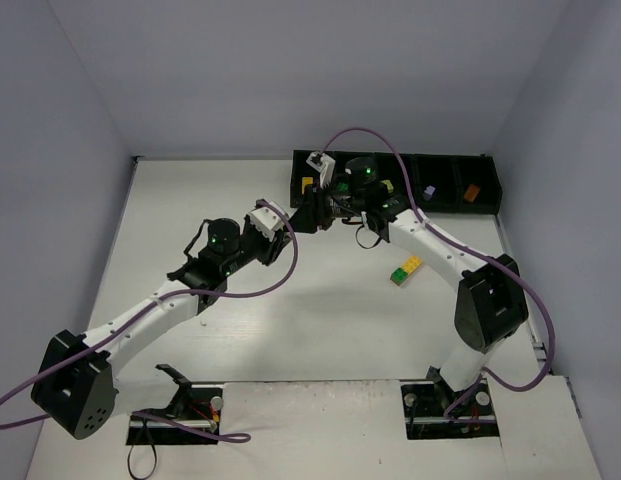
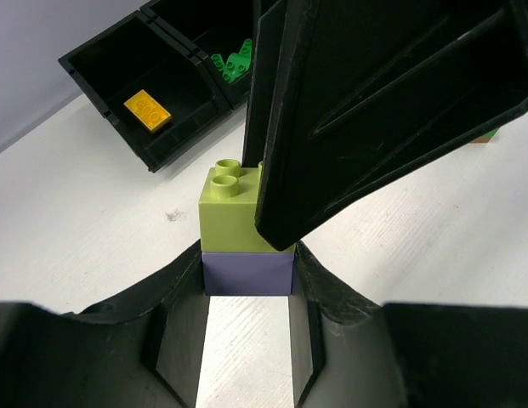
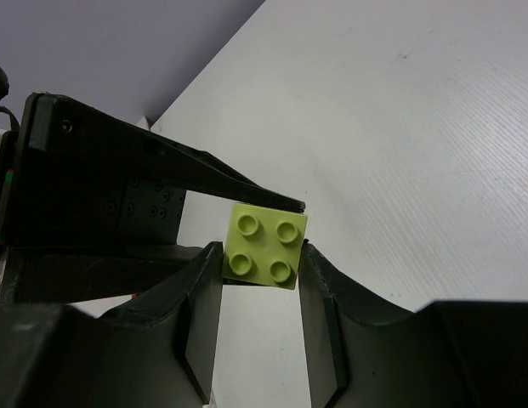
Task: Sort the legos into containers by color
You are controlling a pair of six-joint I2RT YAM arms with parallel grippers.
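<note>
My left gripper is shut on a lavender brick with a lime green brick stacked on it. My right gripper is shut on that lime brick from above; one of its fingers covers the lime brick's right side in the left wrist view. Both grippers meet just in front of the black tray, above the table. The tray holds a yellow brick in its left compartment and dark green bricks in the second.
A yellow and dark green stack lies on the table by the right arm. A lavender brick and an orange-brown one lie in the tray's right compartments. Purple cables loop over both arms.
</note>
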